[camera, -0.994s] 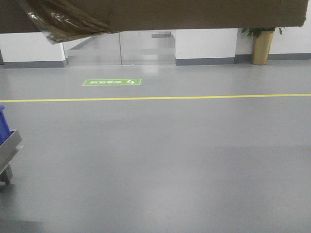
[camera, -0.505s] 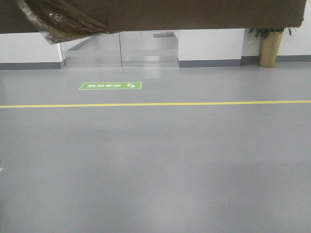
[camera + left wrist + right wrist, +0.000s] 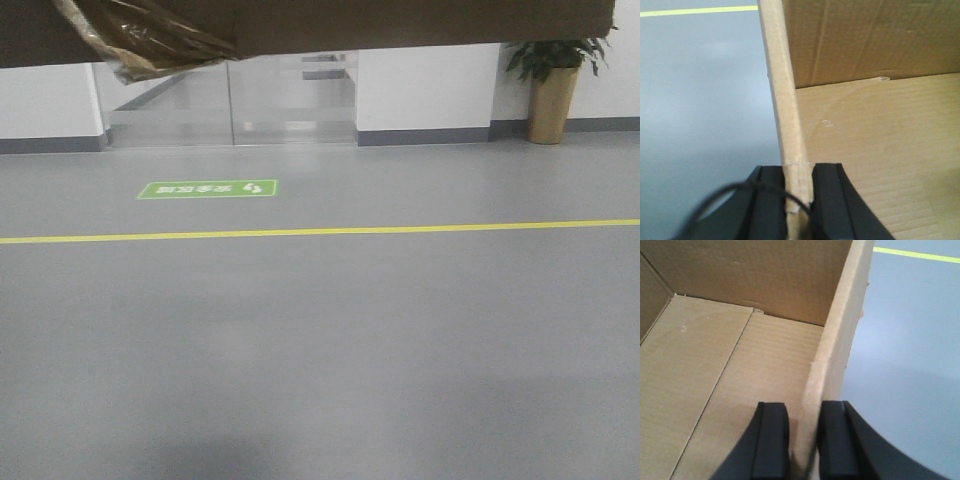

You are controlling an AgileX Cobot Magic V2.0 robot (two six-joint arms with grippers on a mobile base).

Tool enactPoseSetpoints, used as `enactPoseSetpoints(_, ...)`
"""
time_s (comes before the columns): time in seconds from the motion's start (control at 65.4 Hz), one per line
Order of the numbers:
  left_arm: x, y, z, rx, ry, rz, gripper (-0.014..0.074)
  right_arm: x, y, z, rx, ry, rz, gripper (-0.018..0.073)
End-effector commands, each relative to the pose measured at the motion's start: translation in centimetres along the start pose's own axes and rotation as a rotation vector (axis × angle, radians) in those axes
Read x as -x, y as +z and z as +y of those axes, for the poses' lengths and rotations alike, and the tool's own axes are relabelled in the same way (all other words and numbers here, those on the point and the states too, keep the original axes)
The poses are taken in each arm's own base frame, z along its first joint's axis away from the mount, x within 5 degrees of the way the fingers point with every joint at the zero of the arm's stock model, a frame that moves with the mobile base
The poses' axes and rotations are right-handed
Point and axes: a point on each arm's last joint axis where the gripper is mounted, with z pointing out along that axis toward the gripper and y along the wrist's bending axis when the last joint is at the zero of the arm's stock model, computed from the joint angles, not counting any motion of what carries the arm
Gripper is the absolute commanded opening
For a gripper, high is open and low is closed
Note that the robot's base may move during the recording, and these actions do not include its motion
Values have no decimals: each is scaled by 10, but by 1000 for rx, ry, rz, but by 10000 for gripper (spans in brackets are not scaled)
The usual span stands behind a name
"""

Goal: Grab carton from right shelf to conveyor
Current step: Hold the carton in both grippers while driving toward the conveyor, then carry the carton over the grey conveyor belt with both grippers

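An open brown carton is held up in the air between both arms. Its underside (image 3: 400, 25) fills the top of the front view, with loose clear tape (image 3: 150, 45) hanging at the left. My left gripper (image 3: 799, 172) is shut on the carton's left wall (image 3: 782, 90). My right gripper (image 3: 805, 412) is shut on the carton's right wall (image 3: 840, 325). Both wrist views look down into the empty carton floor (image 3: 875, 145) (image 3: 715, 370). The shelf and the conveyor are out of view.
Grey floor lies ahead with a yellow line (image 3: 320, 232) across it and a green floor sign (image 3: 207, 189). Glass doors (image 3: 230, 100) stand in the far white wall. A potted plant in a gold pot (image 3: 552, 90) stands at the far right.
The view has swung: the blue bin and metal frame at the left edge went out of sight, the floor sign drifted left and the plant came further into view. Both grippers still hold the carton.
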Motion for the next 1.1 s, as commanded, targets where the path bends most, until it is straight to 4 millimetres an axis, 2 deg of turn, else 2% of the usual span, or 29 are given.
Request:
enactPoseSetpoints(0.0, 6, -6, -3, -35, 12, -70, -16, 5, -9, 4, 48, -2, -66, -67)
enactPoseSetpoints(1.086, 8, -6, 6, 69, 69, -95, -16, 5, -9, 4, 48, -2, -66, -67)
